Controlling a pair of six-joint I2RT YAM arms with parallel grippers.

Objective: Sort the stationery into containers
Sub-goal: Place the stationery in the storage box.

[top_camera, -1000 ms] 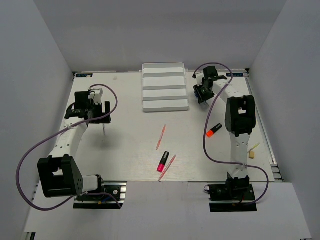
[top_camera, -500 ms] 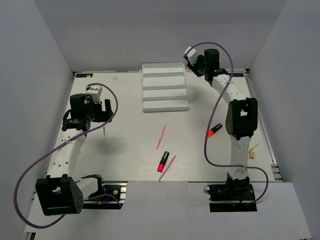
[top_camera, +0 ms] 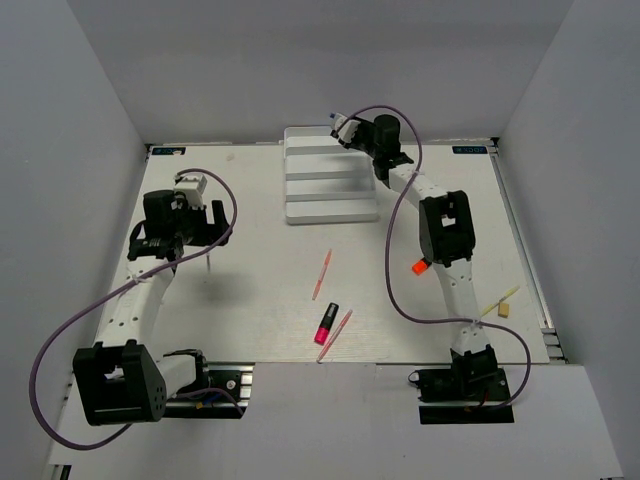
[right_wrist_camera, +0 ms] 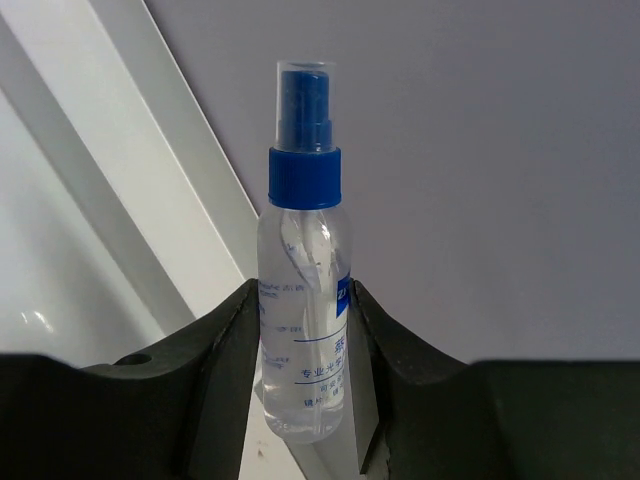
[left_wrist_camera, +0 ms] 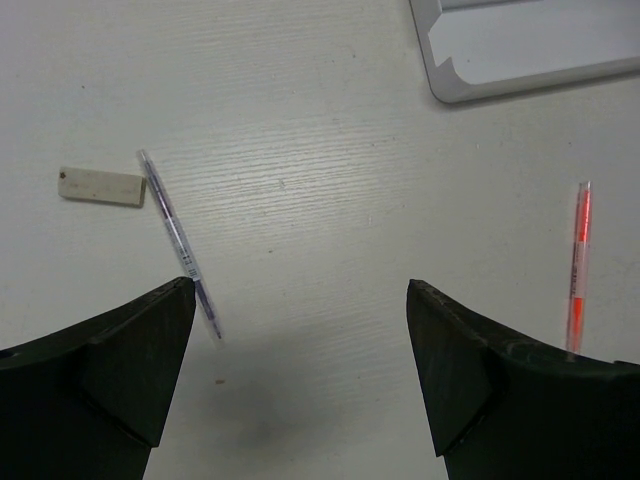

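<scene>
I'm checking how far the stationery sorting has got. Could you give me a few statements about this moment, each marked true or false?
1. The right jaws grip the clear blue-capped bottle. True.
2. The left jaws are shut on a pen. False: they stand open and empty above the table, and a thin pen lies on it below them.
3. The pink-and-black marker lies in the white tray. False: it lies on the table, apart from the tray and nearer the arms' bases.
4. The orange-and-black marker is partly hidden by the right arm in the top view. True.
</scene>
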